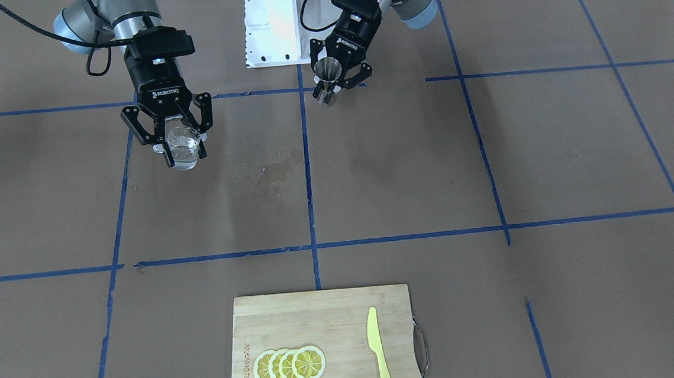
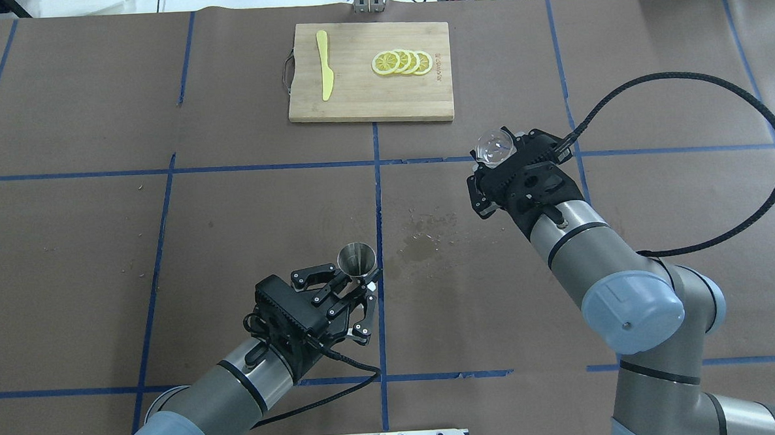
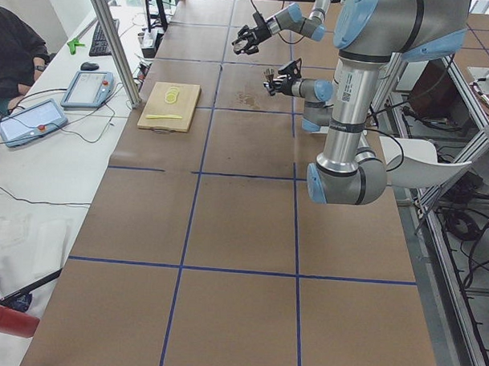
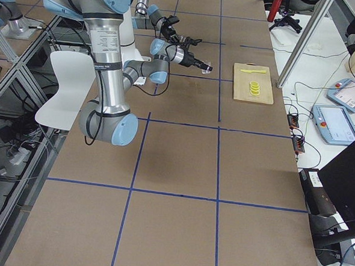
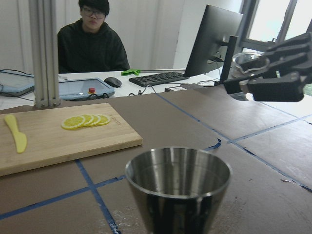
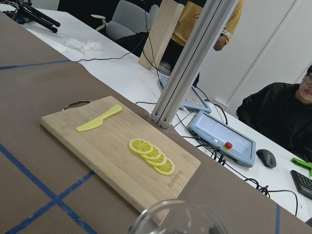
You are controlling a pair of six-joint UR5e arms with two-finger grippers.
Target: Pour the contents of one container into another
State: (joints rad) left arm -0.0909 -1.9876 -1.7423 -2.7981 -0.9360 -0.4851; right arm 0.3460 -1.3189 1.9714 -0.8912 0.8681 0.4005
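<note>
A small steel cup [image 2: 356, 257] sits between the fingers of my left gripper [image 2: 358, 272], which is shut on it near the table's centre line; it also fills the bottom of the left wrist view as the steel cup [image 5: 178, 187], upright and open at the top. My right gripper [image 1: 185, 153] is shut on a clear glass [image 1: 183, 146] holding clear liquid, roughly upright. In the overhead view this glass [image 2: 495, 146] is well to the right of and beyond the steel cup. The two containers are apart.
A wooden cutting board [image 2: 422, 105] lies at the far middle, carrying lemon slices [image 2: 401, 62] and a yellow knife [image 2: 324, 73]. A damp stain [image 2: 418, 245] marks the brown paper between the arms. An operator [image 5: 95, 44] sits past the far edge.
</note>
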